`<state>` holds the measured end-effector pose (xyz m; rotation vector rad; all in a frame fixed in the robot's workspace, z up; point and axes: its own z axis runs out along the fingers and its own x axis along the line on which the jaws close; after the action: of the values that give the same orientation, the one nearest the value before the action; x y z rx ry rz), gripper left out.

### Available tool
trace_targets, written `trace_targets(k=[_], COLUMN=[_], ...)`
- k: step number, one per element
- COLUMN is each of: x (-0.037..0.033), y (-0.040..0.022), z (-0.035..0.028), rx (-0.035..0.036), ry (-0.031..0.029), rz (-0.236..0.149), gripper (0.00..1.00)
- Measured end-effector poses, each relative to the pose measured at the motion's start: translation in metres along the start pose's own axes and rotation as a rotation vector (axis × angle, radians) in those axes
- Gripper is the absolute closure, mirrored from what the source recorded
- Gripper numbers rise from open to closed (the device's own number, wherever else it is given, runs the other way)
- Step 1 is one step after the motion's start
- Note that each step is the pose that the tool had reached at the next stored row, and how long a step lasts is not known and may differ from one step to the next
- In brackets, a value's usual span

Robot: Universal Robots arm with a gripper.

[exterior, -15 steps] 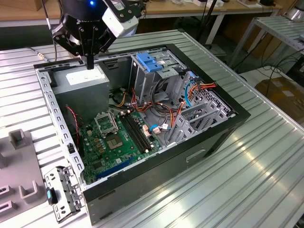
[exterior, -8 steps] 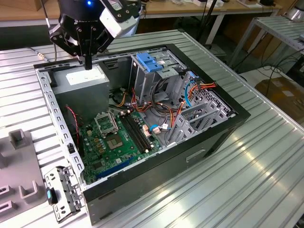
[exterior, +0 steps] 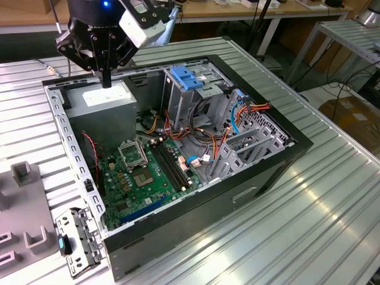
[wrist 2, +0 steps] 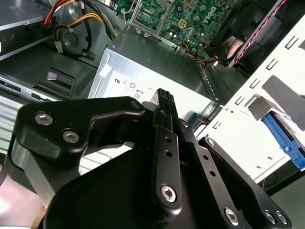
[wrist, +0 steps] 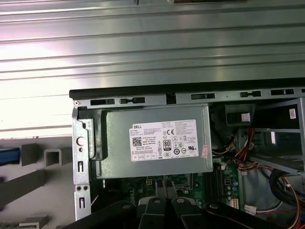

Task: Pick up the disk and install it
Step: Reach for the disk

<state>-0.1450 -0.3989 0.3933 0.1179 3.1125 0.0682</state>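
Your hand [exterior: 106, 83] hangs in the upper left of the exterior view. Its two black fingers [wrist: 160, 188] are pressed together with nothing between them. The tips point down just above the grey power-supply box [exterior: 104, 102] with its white sticker. That box fills the upper left corner of the open computer case [exterior: 178, 234], and both wrist views show it right under the fingers.

Lower in the exterior view, the green motherboard [exterior: 145, 172] lies on the case floor, with orange and red cables [exterior: 178, 133] just beyond it. At upper centre stands the metal drive cage [exterior: 196, 104], topped by a blue latch [exterior: 185, 77] and well apart from your hand. A pale-blue strip [exterior: 211, 89] shows behind your hand.

A grey fixture [exterior: 24, 208] rests on the bench [exterior: 332, 225] at the exterior view's lower left, beside the case. Past the case's pale side wall, the second wrist view shows a blue plastic piece [wrist 2: 281, 138].

You cannot tell whether either blue part belongs to the disk, nor where the disk lies.
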Motion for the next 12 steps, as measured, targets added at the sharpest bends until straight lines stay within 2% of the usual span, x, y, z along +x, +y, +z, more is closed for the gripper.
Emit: trace_targets(k=[12], x=[0.0088], y=[-0.0006], z=[-0.0002], rx=[0.0], ry=[0.0], rz=[0.0], gripper=[0.89])
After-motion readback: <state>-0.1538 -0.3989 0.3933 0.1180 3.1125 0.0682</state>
